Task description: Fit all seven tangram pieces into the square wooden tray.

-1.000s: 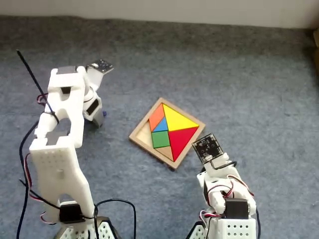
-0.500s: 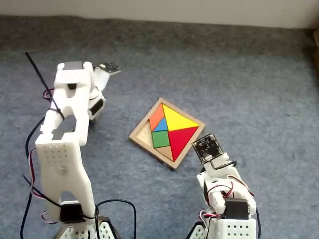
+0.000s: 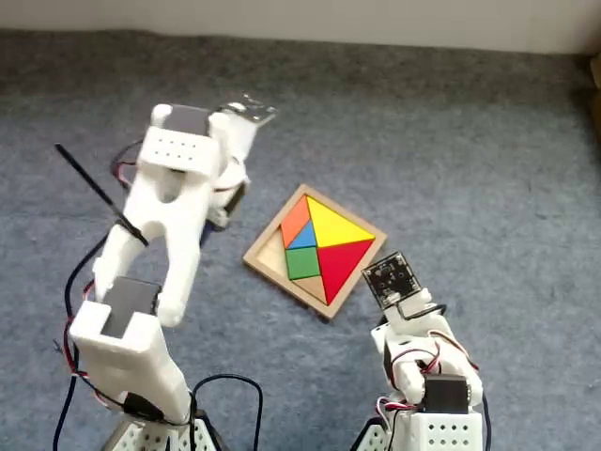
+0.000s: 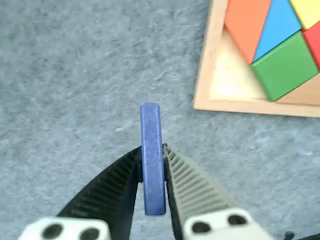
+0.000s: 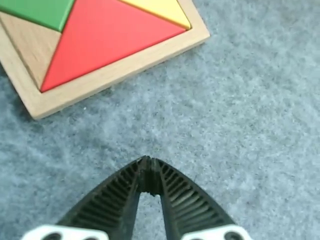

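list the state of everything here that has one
square wooden tray: partly filled, one slot bare
flat dark blue tangram piece: gripped on edge, outside the tray
left gripper: shut on the blue piece
right gripper: shut, empty, over the grey carpet

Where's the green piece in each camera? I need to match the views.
High view: green piece sits in the tray, near its lower-left side, just below the light blue piece.
Left wrist view: green piece in the tray, touching the light blue piece, bare wood beside it.
Right wrist view: green piece lies against the red triangle.
Shared landmark: the tray's wooden rim.
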Tool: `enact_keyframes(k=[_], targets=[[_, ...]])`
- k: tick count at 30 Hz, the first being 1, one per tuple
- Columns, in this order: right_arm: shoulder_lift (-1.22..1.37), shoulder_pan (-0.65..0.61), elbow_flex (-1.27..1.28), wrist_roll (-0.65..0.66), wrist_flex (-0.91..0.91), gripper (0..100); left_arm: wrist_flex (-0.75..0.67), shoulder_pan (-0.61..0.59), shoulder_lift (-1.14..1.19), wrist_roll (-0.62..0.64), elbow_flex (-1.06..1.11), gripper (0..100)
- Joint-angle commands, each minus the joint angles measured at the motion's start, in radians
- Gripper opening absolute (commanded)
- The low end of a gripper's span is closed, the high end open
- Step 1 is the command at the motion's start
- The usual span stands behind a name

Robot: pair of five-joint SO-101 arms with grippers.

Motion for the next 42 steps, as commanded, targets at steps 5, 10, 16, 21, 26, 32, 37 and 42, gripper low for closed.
enact_keyframes(k=[5, 10, 16, 21, 26, 32, 37, 42], targets=[[0.012, 0.012, 0.147, -0.002, -0.002, 0.5, -0.204, 0.231, -0.074, 0.302, 0.142, 1], [0.012, 0.012, 0.147, -0.002, -0.002, 0.5, -0.267, 0.278, -0.067, 0.591, 0.157, 1], [0.012, 0.012, 0.147, -0.002, -0.002, 0.5, -0.296, 0.282, -0.067, 0.726, 0.189, 1], [0.012, 0.012, 0.147, -0.002, -0.002, 0.5, -0.514, 0.275, -0.067, 0.729, 0.357, 1], [0.012, 0.012, 0.147, -0.002, -0.002, 0.5, -0.657, 0.278, -0.068, 0.729, 0.449, 1], [0.012, 0.012, 0.147, -0.002, -0.002, 0.5, -0.643, 0.280, -0.076, 0.724, 0.447, 10], [0.012, 0.012, 0.147, -0.002, -0.002, 0.5, -0.578, 0.274, -0.079, 0.729, 0.446, 28], [0.012, 0.012, 0.147, -0.002, -0.002, 0.5, -0.574, 0.272, -0.079, 0.729, 0.446, 28]])
